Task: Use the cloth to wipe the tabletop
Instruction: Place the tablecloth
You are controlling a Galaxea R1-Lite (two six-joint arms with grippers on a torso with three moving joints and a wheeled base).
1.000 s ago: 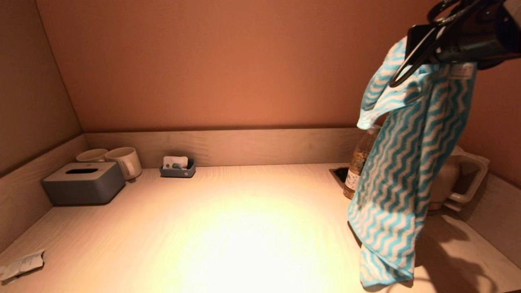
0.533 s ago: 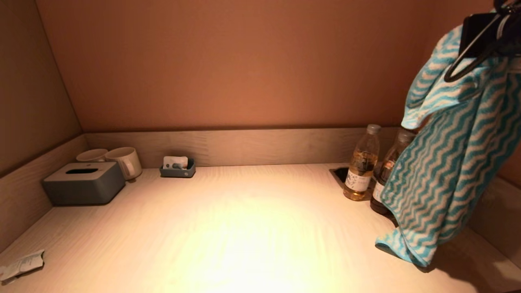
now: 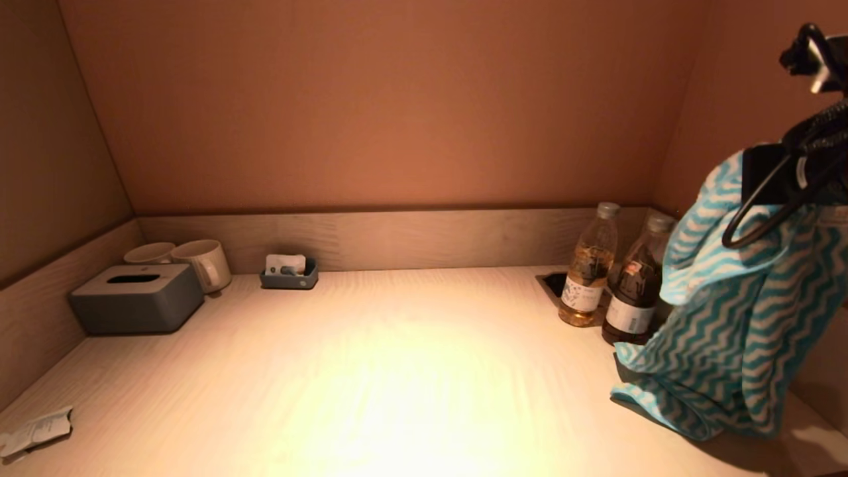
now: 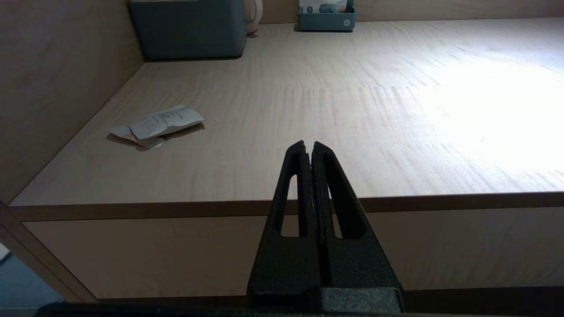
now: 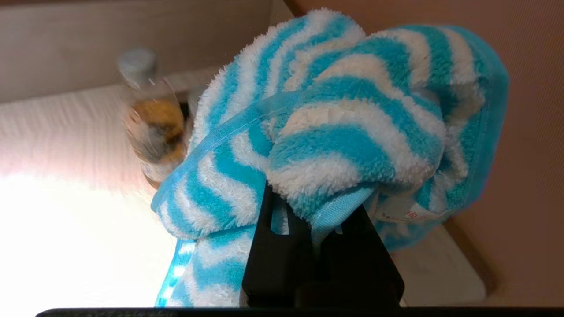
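A fluffy cloth (image 3: 735, 331) with blue and white zigzag stripes hangs from my right gripper (image 3: 762, 175) at the far right of the wooden tabletop (image 3: 397, 371). Its lower end rests folded on the table beside two bottles. In the right wrist view the gripper (image 5: 315, 207) is shut on the cloth (image 5: 348, 132), which bunches over the fingertips and hides them. My left gripper (image 4: 308, 147) is shut and empty, parked below the table's front edge, out of the head view.
Two bottles (image 3: 589, 268) (image 3: 633, 291) stand at the back right by a dark recess (image 3: 553, 283). A grey tissue box (image 3: 136, 297), two mugs (image 3: 202, 264) and a small grey tray (image 3: 289, 273) sit back left. A crumpled paper (image 3: 36, 430) lies front left.
My right gripper has carried the cloth to the right and down. The cloth's lower end now lies on the table, and both bottles are uncovered.
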